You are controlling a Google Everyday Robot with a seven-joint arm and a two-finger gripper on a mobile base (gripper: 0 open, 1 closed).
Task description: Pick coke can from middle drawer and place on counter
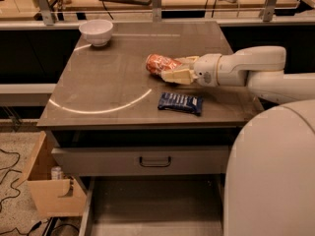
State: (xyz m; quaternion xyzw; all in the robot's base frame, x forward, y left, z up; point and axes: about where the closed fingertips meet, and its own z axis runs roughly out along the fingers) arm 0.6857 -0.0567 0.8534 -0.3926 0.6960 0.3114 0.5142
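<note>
The coke can [158,63], red-orange with white markings, lies on its side on the counter [108,82], right of the middle. My gripper [176,68] reaches in from the right at counter height, and its pale fingers [173,76] are open around the can's right end. The can appears to rest on the counter top. The middle drawer [152,208] stands pulled open at the bottom of the view, and the grey floor that shows holds nothing. My white arm and body cover its right side.
A white bowl [96,31] stands at the counter's back left corner. A flat dark-blue snack wrapper [180,103] lies just in front of the gripper. A closed drawer front with a dark handle [155,160] sits above the open drawer. A cardboard box [49,191] stands on the floor at left.
</note>
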